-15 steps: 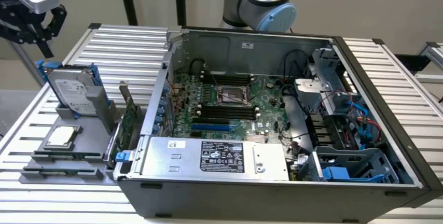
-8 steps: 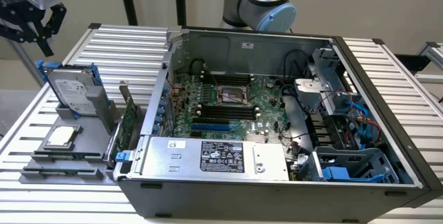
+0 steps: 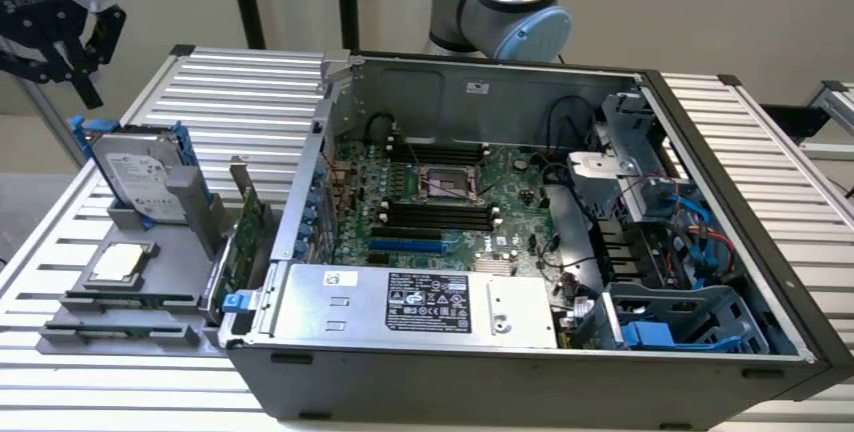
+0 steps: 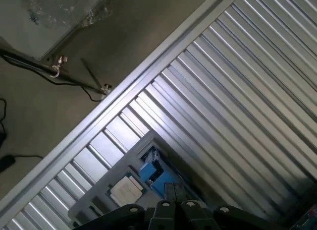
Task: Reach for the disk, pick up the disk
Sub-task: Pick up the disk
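Currently: reach incomplete, pick not started. Claw [image 3: 64,72] hangs apart at 11 o'clock of the disk [image 3: 138,174], which stands upright in a grey holder [image 3: 128,218], 9 o'clock of the computer case [image 3: 534,377]. Claw opening: can't tell.

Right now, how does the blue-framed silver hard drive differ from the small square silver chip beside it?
The blue-framed silver hard drive stands on edge; the small square silver chip lies flat. The drive is larger, rectangular and white-labelled; the chip is smaller and unframed. Both are silver, on the grey fixture.
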Motion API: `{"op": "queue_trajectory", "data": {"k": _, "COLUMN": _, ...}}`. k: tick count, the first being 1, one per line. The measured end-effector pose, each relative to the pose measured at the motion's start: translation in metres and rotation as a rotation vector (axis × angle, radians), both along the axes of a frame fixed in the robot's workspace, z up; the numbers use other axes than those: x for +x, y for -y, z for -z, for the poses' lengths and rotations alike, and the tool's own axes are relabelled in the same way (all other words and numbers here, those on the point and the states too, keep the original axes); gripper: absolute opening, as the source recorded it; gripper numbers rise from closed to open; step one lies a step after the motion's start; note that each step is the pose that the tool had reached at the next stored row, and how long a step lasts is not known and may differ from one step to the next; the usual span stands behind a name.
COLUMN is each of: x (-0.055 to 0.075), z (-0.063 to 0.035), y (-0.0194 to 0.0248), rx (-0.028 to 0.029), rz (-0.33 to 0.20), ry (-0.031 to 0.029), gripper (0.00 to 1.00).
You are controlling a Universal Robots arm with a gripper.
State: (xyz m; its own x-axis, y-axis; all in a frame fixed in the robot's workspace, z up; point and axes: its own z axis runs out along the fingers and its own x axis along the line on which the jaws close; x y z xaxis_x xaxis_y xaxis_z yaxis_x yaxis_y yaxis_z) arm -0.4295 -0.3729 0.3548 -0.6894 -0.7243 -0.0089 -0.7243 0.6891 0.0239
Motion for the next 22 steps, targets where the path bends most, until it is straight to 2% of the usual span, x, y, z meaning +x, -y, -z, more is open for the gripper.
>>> {"op": "queue_trajectory", "data": {"k": 22, "x": 0.0, "z": 0.0, "y": 0.0, "rx": 0.0001, "rz": -0.399, "ry": 0.0, "gripper": 0.11}}
